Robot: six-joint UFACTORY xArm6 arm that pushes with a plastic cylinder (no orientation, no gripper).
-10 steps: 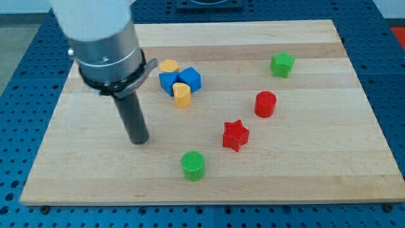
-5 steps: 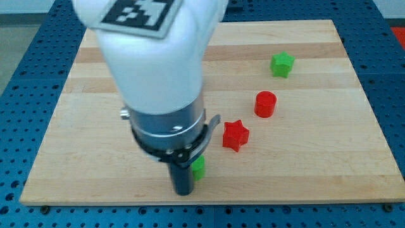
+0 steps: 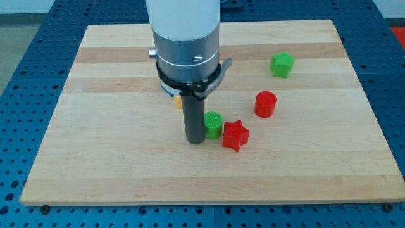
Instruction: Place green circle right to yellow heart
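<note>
Beside green circle (image 3: 213,124), view's left: my tip (image 3: 195,142) (gripperless) touching; pushing upward, avoiding red star (image 3: 235,134).

tip side, view's right: my tip (image 3: 195,140) touches green circle (image 3: 213,124); red star (image 3: 235,135) just beyond it
view's left and bottom of tip: bare board (image 3: 95,158)
</note>
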